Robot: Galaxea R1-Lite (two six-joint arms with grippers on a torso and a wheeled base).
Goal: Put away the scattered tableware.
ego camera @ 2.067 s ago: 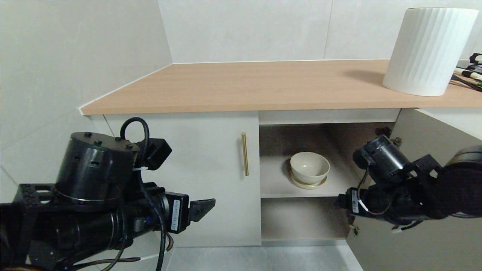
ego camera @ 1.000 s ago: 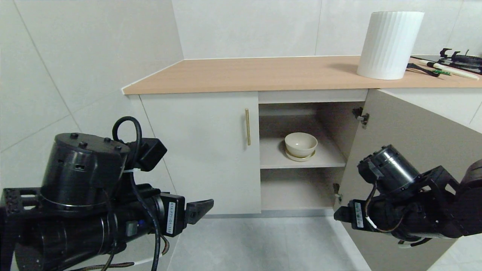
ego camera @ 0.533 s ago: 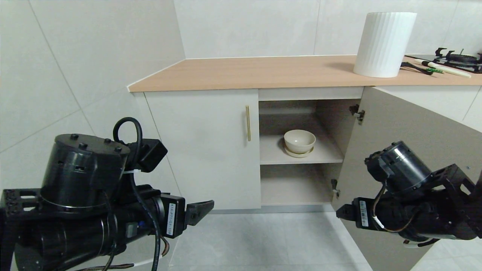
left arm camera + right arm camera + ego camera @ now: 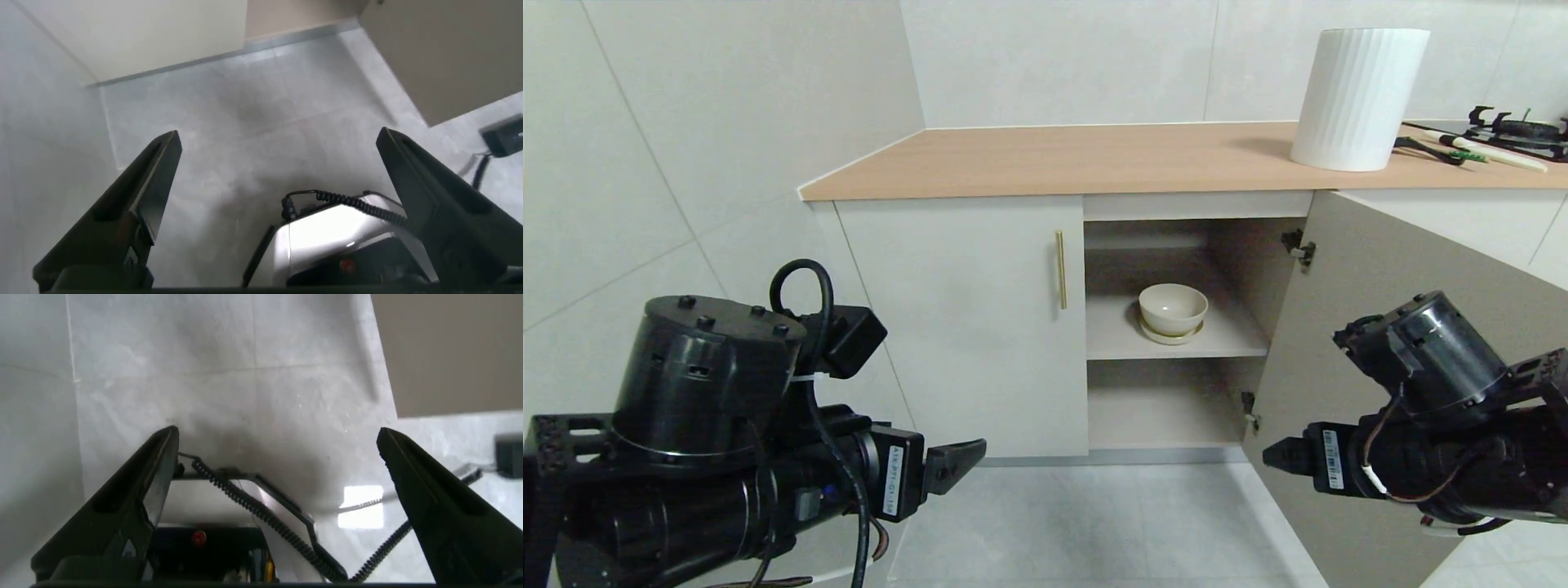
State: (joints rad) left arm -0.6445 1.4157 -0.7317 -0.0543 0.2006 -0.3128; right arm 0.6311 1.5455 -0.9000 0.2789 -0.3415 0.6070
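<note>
A cream bowl (image 4: 1173,308) sits on a pale saucer (image 4: 1172,335) on the middle shelf (image 4: 1123,341) of the open cabinet. My left gripper (image 4: 964,457) hangs low at the left, well short of the cabinet and above the floor. In its wrist view the left gripper (image 4: 279,139) is open with floor tiles, a coiled cable and part of my base between the fingers. My right gripper (image 4: 1270,454) is low at the right, in front of the open door. Seen from its own wrist, the right gripper (image 4: 278,434) is open too and holds nothing.
The cabinet's right door (image 4: 1347,327) swings out toward me beside the right arm. Its left door, with a gold handle (image 4: 1060,269), is closed. A white ribbed cylinder (image 4: 1358,98) and some utensils (image 4: 1486,151) rest on the wooden counter (image 4: 1054,159). Grey floor lies in front.
The whole picture has shifted: the camera pulled back from the cabinet, which now looks smaller and farther. The right arm sits slightly farther right. The bowl stays on its shelf.
</note>
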